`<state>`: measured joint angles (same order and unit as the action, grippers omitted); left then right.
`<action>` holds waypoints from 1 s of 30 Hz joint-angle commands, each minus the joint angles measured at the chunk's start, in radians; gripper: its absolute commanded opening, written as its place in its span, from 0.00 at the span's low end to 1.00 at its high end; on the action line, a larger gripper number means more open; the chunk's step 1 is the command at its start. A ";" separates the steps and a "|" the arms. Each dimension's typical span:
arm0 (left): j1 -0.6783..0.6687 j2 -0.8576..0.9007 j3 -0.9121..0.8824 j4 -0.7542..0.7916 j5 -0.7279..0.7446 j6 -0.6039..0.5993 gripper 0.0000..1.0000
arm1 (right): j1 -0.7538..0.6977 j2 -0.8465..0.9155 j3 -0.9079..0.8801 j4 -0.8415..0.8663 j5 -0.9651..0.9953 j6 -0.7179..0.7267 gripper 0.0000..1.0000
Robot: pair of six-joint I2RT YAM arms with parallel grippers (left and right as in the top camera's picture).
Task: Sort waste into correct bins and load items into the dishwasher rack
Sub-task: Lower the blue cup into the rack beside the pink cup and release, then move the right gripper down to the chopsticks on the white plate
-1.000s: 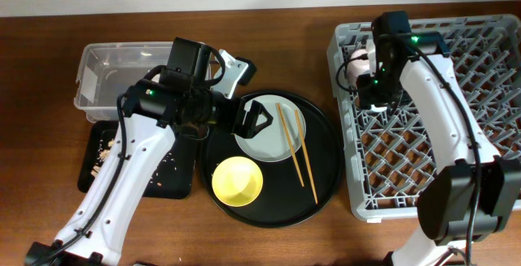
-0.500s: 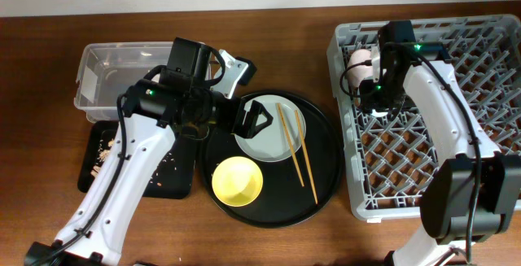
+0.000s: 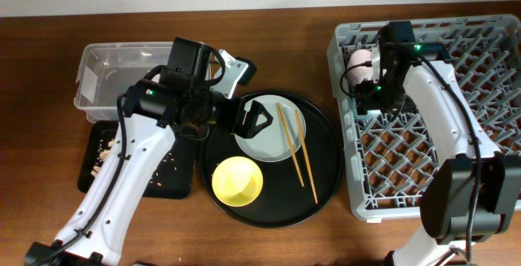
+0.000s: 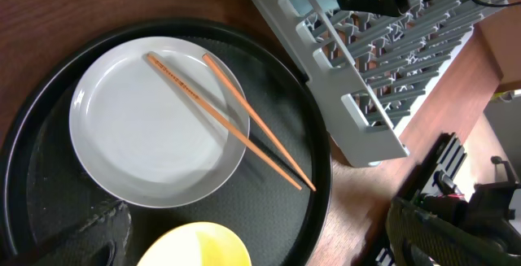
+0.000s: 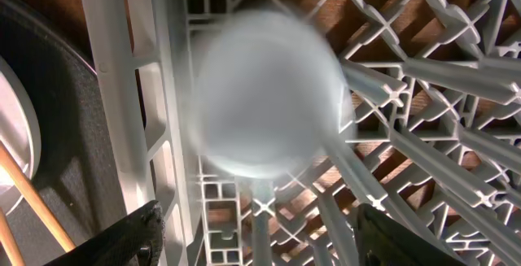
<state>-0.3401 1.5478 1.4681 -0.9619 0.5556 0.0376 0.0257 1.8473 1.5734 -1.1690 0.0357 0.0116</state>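
Observation:
My right gripper is open over the back left corner of the grey dishwasher rack. A blurred, pale blue round cup lies in the rack just ahead of its fingers, not held. A pink cup sits in the rack beside that arm. My left gripper is open and empty over the pale plate. Two wooden chopsticks lie across the plate. The yellow bowl stands in front of it. The napkin and the wrapper are out of view.
Plate, chopsticks and bowl sit on a large round black tray. A clear tub stands at the back left. A shallow black tray with beige food scraps lies in front of it, partly under my left arm.
My right arm has shifted slightly toward the front of the rack, and the pink cup now shows beside it. The left arm has not moved.

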 commanded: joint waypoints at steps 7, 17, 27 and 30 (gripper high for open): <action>0.001 -0.016 -0.001 -0.002 -0.007 0.009 0.99 | -0.001 0.008 -0.003 -0.001 0.000 0.005 0.79; 0.001 -0.016 -0.001 -0.002 -0.007 0.009 0.99 | 0.009 -0.043 0.151 -0.222 -0.344 -0.049 0.85; 0.024 -0.019 0.008 0.087 -0.012 0.009 0.99 | 0.196 -0.074 0.113 -0.289 -0.473 -0.082 0.99; 0.097 -0.032 0.029 0.056 -0.053 0.009 0.99 | 0.266 -0.074 0.068 -0.280 -0.492 -0.082 0.99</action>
<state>-0.3141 1.5478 1.4666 -0.8841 0.5438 0.0380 0.2333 1.7893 1.6890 -1.4563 -0.3965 -0.0608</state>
